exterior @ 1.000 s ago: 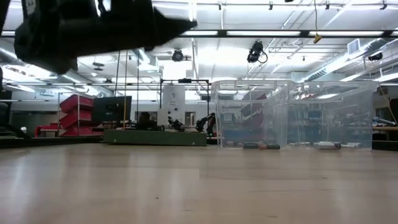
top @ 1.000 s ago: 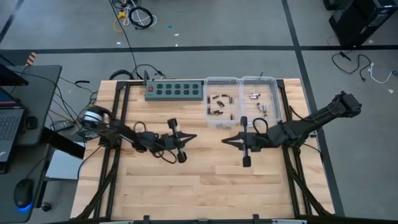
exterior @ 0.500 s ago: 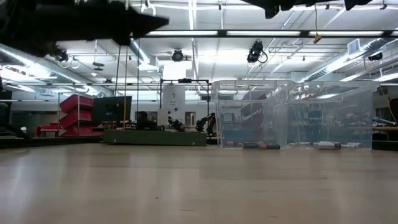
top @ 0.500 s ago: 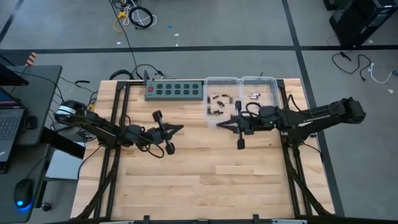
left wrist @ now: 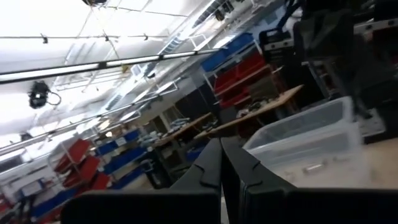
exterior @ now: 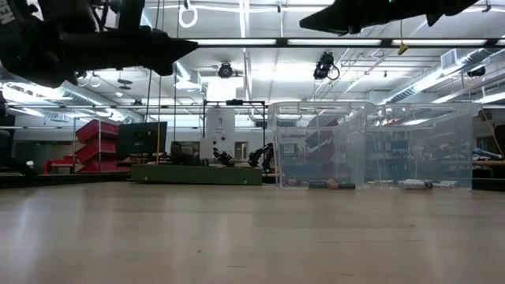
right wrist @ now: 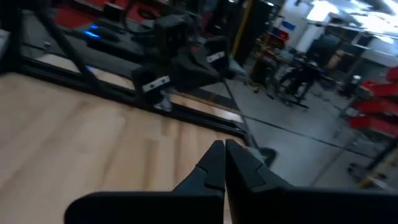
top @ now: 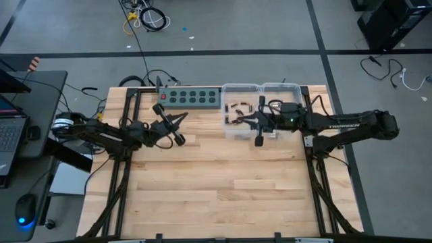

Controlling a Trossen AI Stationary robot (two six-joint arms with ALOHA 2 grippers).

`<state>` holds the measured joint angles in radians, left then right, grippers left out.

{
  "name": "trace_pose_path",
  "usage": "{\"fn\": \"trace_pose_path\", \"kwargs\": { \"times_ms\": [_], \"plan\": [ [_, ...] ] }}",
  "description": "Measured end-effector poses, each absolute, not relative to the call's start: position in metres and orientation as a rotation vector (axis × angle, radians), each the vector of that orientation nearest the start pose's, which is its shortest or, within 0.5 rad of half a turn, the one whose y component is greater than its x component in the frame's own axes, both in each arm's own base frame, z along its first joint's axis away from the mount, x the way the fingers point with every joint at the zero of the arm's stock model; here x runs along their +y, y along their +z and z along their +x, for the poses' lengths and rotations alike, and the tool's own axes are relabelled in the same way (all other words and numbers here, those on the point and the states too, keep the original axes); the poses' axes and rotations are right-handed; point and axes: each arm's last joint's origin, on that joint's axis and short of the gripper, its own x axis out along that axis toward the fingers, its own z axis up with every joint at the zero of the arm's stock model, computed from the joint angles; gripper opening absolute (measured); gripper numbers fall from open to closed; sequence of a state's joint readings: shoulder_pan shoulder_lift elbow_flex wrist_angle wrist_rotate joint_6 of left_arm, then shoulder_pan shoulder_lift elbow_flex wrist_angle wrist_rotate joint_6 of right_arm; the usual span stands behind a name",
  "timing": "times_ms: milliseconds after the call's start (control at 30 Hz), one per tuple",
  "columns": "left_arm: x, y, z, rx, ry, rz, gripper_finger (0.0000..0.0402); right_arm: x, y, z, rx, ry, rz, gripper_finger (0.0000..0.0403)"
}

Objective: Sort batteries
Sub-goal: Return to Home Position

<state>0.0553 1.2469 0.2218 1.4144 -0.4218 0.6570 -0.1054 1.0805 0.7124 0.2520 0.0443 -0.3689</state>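
Note:
The batteries lie in two clear bins at the table's far edge. Dark cells (top: 236,106) sit on the floor of the left bin (top: 227,128), and silvery ones are in the right bin (top: 297,91), mostly hidden under my right arm. The low view shows dark cells (exterior: 331,185) and silvery cells (exterior: 414,184) on the bin floors. My left gripper (top: 186,117) hangs shut in the air left of the bins, and its wrist view (left wrist: 221,144) shows nothing between the fingers. My right gripper (top: 230,123) is shut above the left bin's near part, empty in its wrist view (right wrist: 222,147).
A green power strip (top: 191,98) lies along the far edge, left of the bins. Black frame rails (top: 128,135) run down both sides of the table. The wooden tabletop (top: 216,189) spreads toward the near edge. A laptop and mouse sit off the table's left side.
Both arms have drawn back toward the far edge and the left has risen. My left gripper moved left and far, ending near the power strip. My right gripper moved far and slightly left, ending over the left bin. Both stayed shut, and the batteries have not moved.

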Motion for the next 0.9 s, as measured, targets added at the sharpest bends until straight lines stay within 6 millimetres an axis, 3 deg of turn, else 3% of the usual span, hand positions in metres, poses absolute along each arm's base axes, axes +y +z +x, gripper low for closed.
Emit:
{"fn": "trace_pose_path", "kwargs": {
  "times_ms": [300,433,600,900],
  "plan": [
    [0.064,0.204,0.196,-0.153,0.557,0.590,0.0000,-0.058,0.287,0.219,0.305,-0.221,-0.327,0.0000],
    [0.082,0.203,0.190,-0.175,0.459,0.561,0.0000,-0.064,0.287,0.213,0.316,-0.170,-0.337,0.0000],
    [0.103,0.202,0.180,-0.168,0.455,0.550,0.0000,-0.076,0.291,0.203,0.318,-0.211,-0.383,0.0000],
    [0.117,0.201,0.171,-0.170,0.389,0.547,0.0000,-0.095,0.290,0.190,0.326,-0.162,-0.365,0.0000]
  ]
}}
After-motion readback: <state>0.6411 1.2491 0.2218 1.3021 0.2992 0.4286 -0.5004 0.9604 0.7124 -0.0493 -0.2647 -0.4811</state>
